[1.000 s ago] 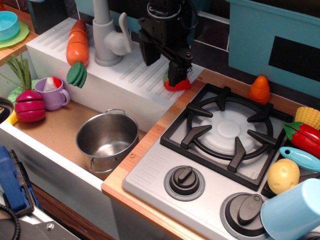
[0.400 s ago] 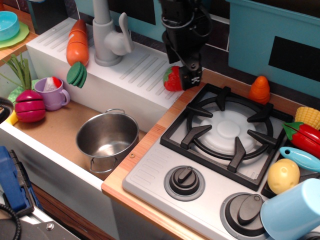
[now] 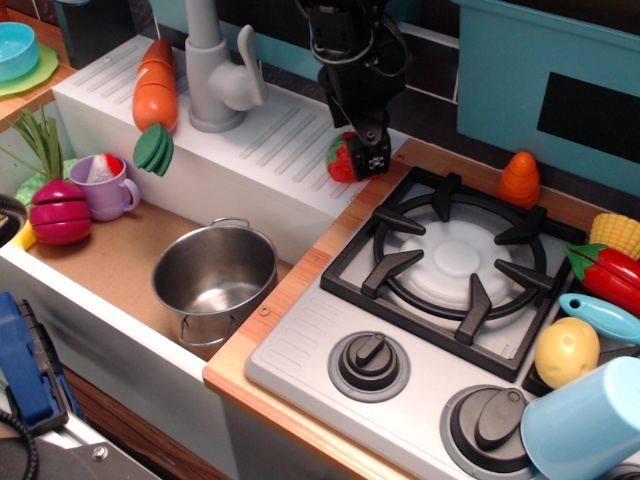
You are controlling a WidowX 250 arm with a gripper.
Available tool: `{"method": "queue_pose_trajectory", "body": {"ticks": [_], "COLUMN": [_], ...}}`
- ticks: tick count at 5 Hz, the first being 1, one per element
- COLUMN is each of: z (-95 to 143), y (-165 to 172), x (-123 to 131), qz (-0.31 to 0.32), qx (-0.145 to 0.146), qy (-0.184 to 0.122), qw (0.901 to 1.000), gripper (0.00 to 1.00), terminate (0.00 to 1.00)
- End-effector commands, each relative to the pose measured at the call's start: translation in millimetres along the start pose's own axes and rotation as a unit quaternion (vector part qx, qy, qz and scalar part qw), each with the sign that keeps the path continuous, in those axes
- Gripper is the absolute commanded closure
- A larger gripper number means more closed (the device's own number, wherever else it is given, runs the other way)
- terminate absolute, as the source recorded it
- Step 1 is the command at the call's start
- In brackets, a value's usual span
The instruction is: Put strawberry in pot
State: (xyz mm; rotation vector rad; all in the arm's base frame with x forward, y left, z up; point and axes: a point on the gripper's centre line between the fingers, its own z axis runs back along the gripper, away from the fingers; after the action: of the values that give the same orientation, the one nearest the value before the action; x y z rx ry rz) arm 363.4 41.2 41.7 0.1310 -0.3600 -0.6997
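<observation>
Observation.image is framed from above the counter; the gripper (image 3: 362,152), upper centre, is seen beside the strawberry (image 3: 343,159), which is resting on the white ribbed ledge (image 3: 270,140) just beside the stove grate (image 3: 452,262); the pot (image 3: 215,279) is set in the sink (image 3: 110,245) at lower left, nothing being visible inside it; a purple mug (image 3: 105,186) at left is seen holding something red and white.

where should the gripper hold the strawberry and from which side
Grip the strawberry across its red body, coming from above; the gripper does not appear to hold it yet. The body is the widest, firmest part; the green cap looks thin and would likely slip. It seems to be still on the white ledge.
</observation>
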Motion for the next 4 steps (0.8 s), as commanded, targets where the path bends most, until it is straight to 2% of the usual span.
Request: {"method": "queue_pose_trajectory", "body": {"ticks": [1, 2, 3, 4], "z": [-4, -18, -27, -26], "y": [12, 15, 18, 18], "x": [5, -2, -7, -9], "qz": [0.003, 0.02, 0.036, 0.055], "qx": [0.016, 0.009, -0.006, -0.012], "qy": [-0.037, -0.056, -0.059, -0.045], "qw": [0.9992, 0.9982, 0.9976, 0.9974], "gripper": [0.0, 0.0, 0.0, 1.0], "terminate": [0.0, 0.0, 0.0, 0.0]}}
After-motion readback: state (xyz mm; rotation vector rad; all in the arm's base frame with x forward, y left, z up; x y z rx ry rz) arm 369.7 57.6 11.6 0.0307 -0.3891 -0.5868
